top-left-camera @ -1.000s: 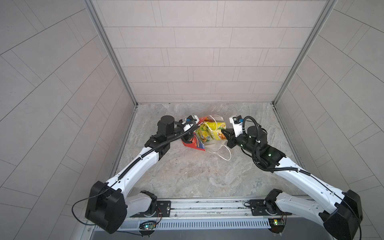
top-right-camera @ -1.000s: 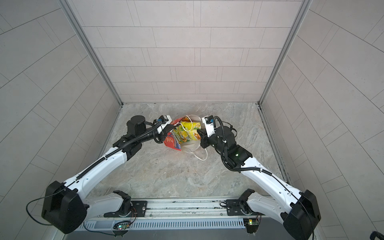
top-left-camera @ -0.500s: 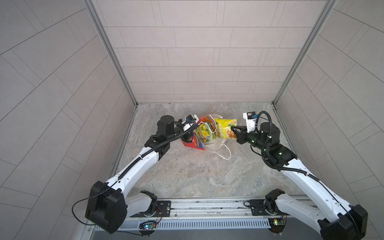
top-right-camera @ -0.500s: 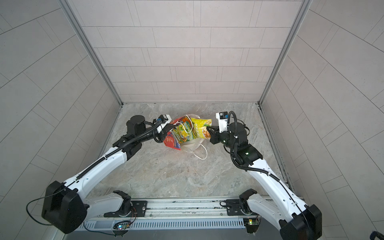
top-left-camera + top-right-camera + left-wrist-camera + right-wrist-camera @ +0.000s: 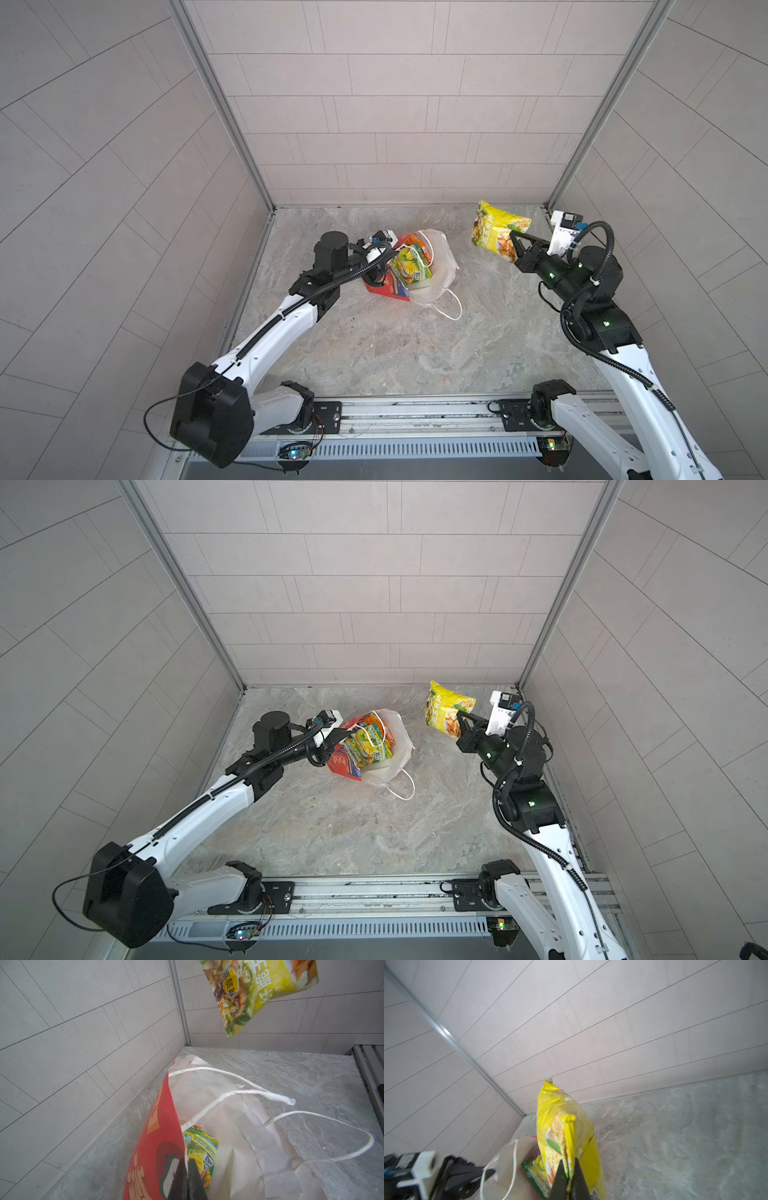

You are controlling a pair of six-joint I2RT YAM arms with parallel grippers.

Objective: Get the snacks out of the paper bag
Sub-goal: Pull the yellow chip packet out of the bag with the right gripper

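Your right claw point(image 5: 514, 245) is clamped tight on a yellow packet point(image 5: 494, 230), lifted clear of the paper bag point(image 5: 440, 266).

A second ago that packet sat at the bag's mouth in the middle of the frame. Now it hangs in the air at right of centre, toward the back right corner and well apart from the bag. Your left claw point(image 5: 187, 1176) stays pinched on the bag's red wall, steadying it on the bench point(image 5: 415, 353). By my judgement one snack is out but not yet set down. A green packet point(image 5: 409, 268) and others still show inside, so more trips remain.
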